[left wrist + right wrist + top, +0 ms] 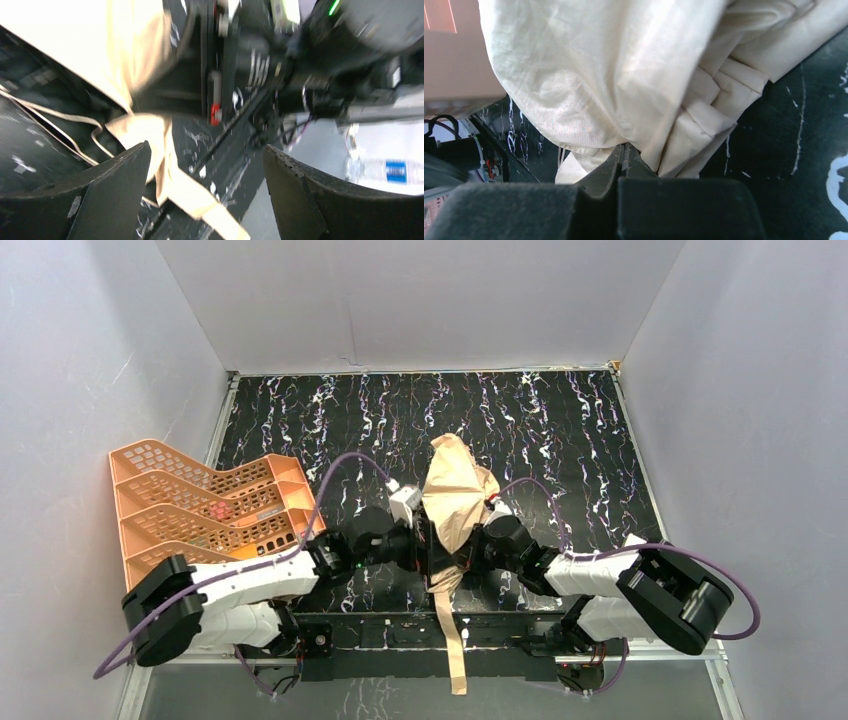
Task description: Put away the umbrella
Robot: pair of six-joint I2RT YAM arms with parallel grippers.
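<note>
The umbrella lies mid-table as a bunched tan canopy, and its long tan strap hangs over the near table edge. My right gripper is at the canopy's near right side. In the right wrist view its jaws are shut, with their tips pinched into the tan canopy folds. My left gripper is at the canopy's near left side. In the left wrist view it is open, and the tan strap runs loose between the fingers. The shaft and handle are hidden.
An orange mesh tray rack stands at the table's left edge and shows in the right wrist view's top left corner. The right arm's body is close ahead of my left gripper. A water bottle lies beyond the table edge.
</note>
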